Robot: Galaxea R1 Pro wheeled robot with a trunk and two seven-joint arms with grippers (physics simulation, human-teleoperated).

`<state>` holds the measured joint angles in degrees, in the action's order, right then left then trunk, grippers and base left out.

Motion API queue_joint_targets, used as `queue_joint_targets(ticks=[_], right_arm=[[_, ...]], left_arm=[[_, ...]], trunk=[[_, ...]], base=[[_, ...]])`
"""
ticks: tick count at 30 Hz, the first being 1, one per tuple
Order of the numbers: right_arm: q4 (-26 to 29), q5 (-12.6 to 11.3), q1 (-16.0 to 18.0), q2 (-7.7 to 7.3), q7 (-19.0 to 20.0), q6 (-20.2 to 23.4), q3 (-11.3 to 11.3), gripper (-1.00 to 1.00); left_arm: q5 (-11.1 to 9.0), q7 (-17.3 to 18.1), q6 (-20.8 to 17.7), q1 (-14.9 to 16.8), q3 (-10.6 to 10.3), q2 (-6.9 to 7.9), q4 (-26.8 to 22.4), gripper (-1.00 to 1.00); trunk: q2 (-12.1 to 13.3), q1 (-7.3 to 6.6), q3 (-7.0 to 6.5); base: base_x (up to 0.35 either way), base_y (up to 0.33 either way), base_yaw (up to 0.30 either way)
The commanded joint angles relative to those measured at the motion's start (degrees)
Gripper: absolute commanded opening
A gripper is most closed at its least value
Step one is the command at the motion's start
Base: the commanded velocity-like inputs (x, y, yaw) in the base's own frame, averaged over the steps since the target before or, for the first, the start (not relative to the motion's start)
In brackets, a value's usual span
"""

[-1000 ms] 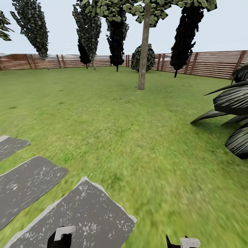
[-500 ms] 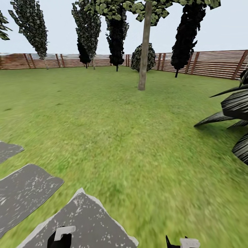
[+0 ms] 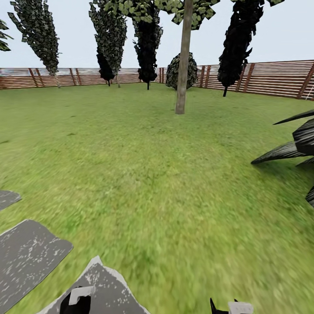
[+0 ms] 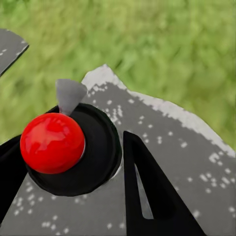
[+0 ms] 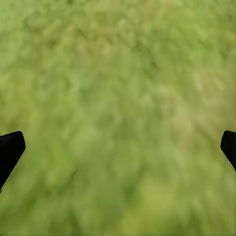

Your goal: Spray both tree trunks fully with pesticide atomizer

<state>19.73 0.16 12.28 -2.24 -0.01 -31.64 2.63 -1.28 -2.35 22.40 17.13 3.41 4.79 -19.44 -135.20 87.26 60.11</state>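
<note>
Stepping stones (image 3: 30, 255) now sit lower and further left in the head view than a second ago, and the palm fronds (image 3: 292, 148) have slid toward the right edge: the camera has advanced, not the things. Ahead spreads the lawn (image 3: 144, 165), ringed by a slat fence (image 3: 266, 78). One pale trunk (image 3: 183, 61) stands mid-lawn, well apart from the robot. The left pincer (image 4: 73, 162) grips the atomizer (image 4: 59, 142), black-bodied with a red knob, above a stone. The right pincer (image 5: 118, 147) is spread wide over grass.
</note>
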Motion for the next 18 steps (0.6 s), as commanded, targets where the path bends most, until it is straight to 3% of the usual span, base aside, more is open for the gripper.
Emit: queue_joint_targets(ticks=[1, 18], right_arm=[[0.0, 0.0, 0.0, 0.00, 0.0, -0.2, 0.1, 1.00], [0.0, 0.1, 0.0, 0.00, 0.0, -0.2, 0.1, 1.00]], left_arm=[[-0.1, -0.1, 0.2, 0.0, 0.0, 0.01, 0.0, -1.00], [-0.1, 0.0, 0.2, 0.1, 0.0, -0.04, 0.1, -1.00]], trunk=[[0.0, 0.02, 0.05], [0.0, 0.02, 0.05]], base=[[0.340, 0.000, 0.000], [0.340, 0.000, 0.000]])
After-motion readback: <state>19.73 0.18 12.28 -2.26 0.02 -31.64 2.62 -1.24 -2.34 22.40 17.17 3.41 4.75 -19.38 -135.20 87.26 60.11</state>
